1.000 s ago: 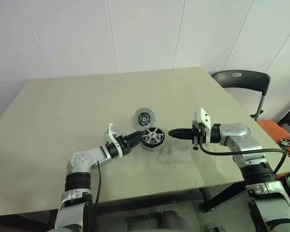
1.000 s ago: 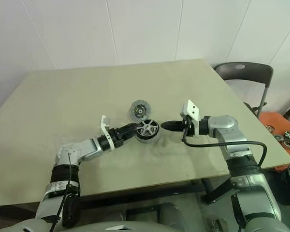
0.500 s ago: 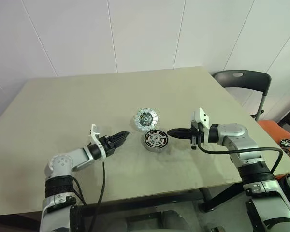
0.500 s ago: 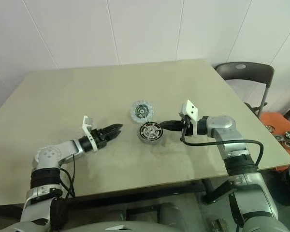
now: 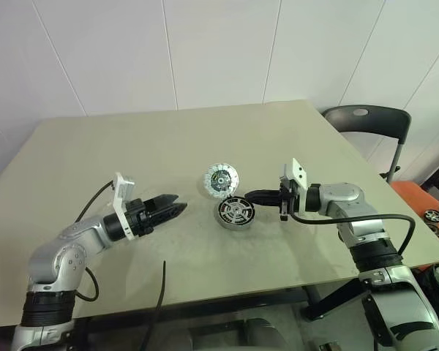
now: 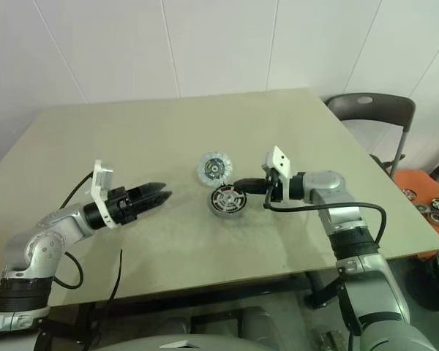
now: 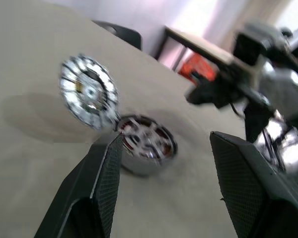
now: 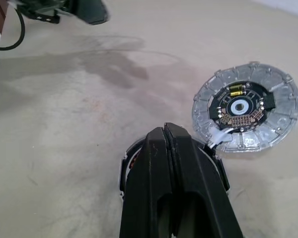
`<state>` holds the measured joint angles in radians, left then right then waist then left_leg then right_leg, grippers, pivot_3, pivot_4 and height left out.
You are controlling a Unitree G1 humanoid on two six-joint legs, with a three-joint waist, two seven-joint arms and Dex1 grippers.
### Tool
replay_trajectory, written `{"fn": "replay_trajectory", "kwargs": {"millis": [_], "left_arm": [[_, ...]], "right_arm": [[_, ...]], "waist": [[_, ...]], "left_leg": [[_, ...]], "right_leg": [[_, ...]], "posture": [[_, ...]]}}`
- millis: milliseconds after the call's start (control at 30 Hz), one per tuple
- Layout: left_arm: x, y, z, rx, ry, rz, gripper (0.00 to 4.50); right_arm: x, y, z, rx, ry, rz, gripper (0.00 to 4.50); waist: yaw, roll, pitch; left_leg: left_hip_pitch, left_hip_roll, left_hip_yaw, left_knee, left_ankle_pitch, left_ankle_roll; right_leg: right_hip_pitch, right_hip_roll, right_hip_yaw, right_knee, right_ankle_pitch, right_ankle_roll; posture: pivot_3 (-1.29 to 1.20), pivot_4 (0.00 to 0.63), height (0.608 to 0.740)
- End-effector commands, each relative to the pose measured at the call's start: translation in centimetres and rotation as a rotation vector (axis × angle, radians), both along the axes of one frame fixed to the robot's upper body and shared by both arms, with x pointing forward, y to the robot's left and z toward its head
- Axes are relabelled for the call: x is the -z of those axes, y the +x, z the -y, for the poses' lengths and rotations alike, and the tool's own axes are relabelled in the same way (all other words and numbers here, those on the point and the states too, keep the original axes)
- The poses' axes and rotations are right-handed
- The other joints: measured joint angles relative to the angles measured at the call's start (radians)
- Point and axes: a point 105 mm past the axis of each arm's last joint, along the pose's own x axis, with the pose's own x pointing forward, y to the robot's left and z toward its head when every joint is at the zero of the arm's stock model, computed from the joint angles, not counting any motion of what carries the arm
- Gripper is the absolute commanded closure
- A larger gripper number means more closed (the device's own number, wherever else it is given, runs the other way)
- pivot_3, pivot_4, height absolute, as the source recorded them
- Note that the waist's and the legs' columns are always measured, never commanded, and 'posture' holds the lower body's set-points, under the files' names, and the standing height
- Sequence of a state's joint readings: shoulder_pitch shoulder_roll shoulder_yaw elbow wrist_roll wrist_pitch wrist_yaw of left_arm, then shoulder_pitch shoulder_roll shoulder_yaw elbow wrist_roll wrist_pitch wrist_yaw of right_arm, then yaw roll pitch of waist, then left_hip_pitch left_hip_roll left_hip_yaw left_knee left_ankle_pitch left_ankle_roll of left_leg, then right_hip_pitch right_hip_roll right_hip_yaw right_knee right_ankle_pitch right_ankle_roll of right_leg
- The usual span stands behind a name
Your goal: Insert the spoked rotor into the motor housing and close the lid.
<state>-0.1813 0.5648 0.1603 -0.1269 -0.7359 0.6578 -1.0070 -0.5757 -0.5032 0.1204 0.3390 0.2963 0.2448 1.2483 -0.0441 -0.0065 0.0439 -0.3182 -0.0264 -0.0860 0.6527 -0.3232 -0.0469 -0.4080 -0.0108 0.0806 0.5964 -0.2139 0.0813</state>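
The motor housing (image 5: 236, 212) stands on the table with the shiny spoked rotor (image 5: 236, 210) seated in it. Just behind it, the lid (image 5: 220, 179) rests with its dark hub facing up, its edge by the housing. My left gripper (image 5: 172, 207) hovers open and empty, well to the left of the housing and pointing at it. In the left wrist view its two fingers (image 7: 103, 178) frame the housing (image 7: 147, 145), with the lid (image 7: 88, 92) beyond the left finger's tip. My right gripper (image 5: 249, 195) is shut on nothing, its tip at the housing's right rim; whether it touches is unclear.
The tan table (image 5: 95, 161) stretches wide on all sides of the parts. A dark chair (image 5: 366, 121) stands past its right edge, with an orange surface (image 5: 413, 197) beyond. A black cable (image 5: 159, 292) hangs near my left arm.
My left gripper let go of the rotor, which now sits in the housing, and drew back to the left while rolling. My right gripper crept slightly left towards the housing.
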Motion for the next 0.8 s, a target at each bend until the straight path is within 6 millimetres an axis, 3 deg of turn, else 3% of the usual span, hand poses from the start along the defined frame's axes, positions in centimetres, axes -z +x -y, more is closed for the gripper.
{"fn": "replay_trajectory", "kwargs": {"millis": [33, 233, 367, 800], "left_arm": [[-1.2, -0.1, -0.1, 0.092, 0.009, 0.101, 1.51], [-0.6, -0.6, 0.7, 0.263, 0.088, 0.133, 1.51], [1.2, -1.7, 1.1, 0.369, 0.222, 0.11, 1.51], [1.2, -0.8, 2.0, 0.33, 0.199, 0.159, 1.51]], "right_arm": [[-1.9, 0.6, -0.8, -0.042, 0.052, 0.033, 4.5], [-0.9, 0.4, -1.9, -0.139, -0.008, -0.011, 4.5], [-0.7, 0.8, -2.5, -0.147, -0.03, 0.015, 4.5], [0.0, 1.4, -3.0, -0.124, -0.057, 0.072, 4.5]], "waist": [[-0.001, 0.0, 0.0], [-0.001, 0.0, 0.0], [-0.003, 0.0, 0.0], [-0.001, 0.0, 0.0]], "left_leg": [[0.0, 0.0, 0.0, 0.0, 0.0, 0.0], [0.0, 0.0, 0.001, 0.001, 0.0, 0.001], [0.0, 0.0, 0.0, -0.001, -0.001, 0.002], [0.0, 0.001, 0.0, -0.001, -0.001, 0.002]], "right_leg": [[0.0, 0.0, 0.0, 0.0, 0.0, 0.001], [0.0, 0.0, 0.0, 0.0, 0.001, 0.0], [-0.001, 0.0, 0.0, 0.0, 0.002, 0.0], [-0.001, 0.0, 0.0, 0.001, 0.003, 0.002]], "posture": [[0.0, 0.0, 0.74], [0.0, 0.0, 0.74], [0.0, 0.0, 0.74], [0.0, 0.0, 0.74]]}}
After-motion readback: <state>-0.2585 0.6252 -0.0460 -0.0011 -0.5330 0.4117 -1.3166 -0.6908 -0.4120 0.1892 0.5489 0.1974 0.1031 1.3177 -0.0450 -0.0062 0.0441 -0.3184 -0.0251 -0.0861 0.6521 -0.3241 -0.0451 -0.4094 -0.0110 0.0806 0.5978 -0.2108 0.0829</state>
